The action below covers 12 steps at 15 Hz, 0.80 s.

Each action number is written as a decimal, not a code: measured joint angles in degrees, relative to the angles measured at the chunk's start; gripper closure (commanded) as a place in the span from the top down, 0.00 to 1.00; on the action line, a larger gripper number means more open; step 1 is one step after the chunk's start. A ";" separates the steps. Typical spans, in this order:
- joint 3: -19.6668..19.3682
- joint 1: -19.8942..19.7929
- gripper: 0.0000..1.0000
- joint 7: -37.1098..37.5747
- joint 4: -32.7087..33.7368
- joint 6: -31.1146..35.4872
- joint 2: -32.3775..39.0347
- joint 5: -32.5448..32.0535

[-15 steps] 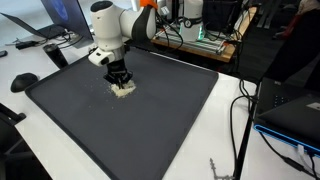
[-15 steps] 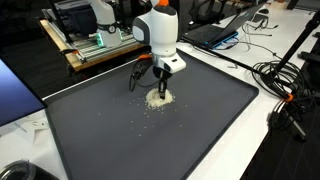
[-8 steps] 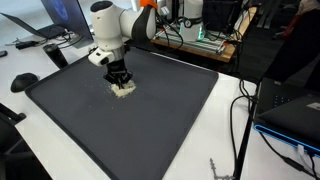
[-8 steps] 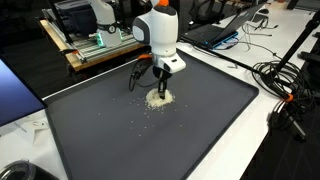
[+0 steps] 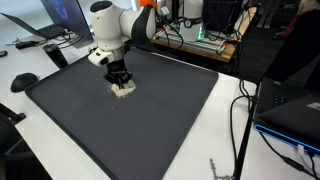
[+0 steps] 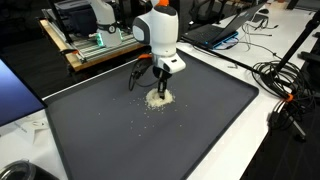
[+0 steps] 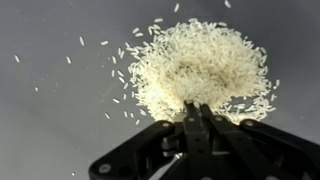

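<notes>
Wrist view: gripper (image 7: 197, 108) comes in from the bottom centre of the frame. The two fingers are close together with a narrow gap showing. Nothing large is held, and I cannot tell whether a grain or two is pinched between the tips. The tips sit at the lower edge of the rice pile (image 7: 200, 65), touching or just above it (the angle does not settle which).

The rice pile is a flat, roughly round heap of white grains filling the upper centre and right of the wrist frame. It lies on the dark grey mat (image 7: 60, 110). Loose grains (image 7: 100, 42) are scattered to the upper left of the heap, thinning toward the frame edge.

Exterior views: the white arm (image 5: 108, 35) leans down over the mat (image 5: 160, 120), with the gripper (image 5: 120, 78) in the upper left part of the frame, directly over the rice pile (image 5: 124, 90). From the opposite angle the gripper (image 6: 161, 86) is at upper centre and the rice pile (image 6: 158, 99) just beneath it. A few loose grains (image 6: 141, 124) trail toward the lower left on the mat (image 6: 200, 130).

Surroundings:
- White table (image 5: 200, 160) carries the mat.
- A dark mouse (image 5: 23, 80) sits at the left edge of the frame.
- A laptop (image 6: 215, 32) is at upper right.
- Black cables (image 6: 285, 85) bunch along the right side.
</notes>
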 measured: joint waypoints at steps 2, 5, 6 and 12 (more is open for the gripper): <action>-0.02 0.00 0.45 0.18 0.30 -0.87 0.00 0.00; -0.06 -0.03 0.67 0.35 0.46 -1.17 -0.16 0.00; -0.06 -0.03 0.73 0.41 0.47 -1.20 -0.31 0.00; -0.71 0.50 1.00 3.68 0.43 -2.77 -3.08 0.00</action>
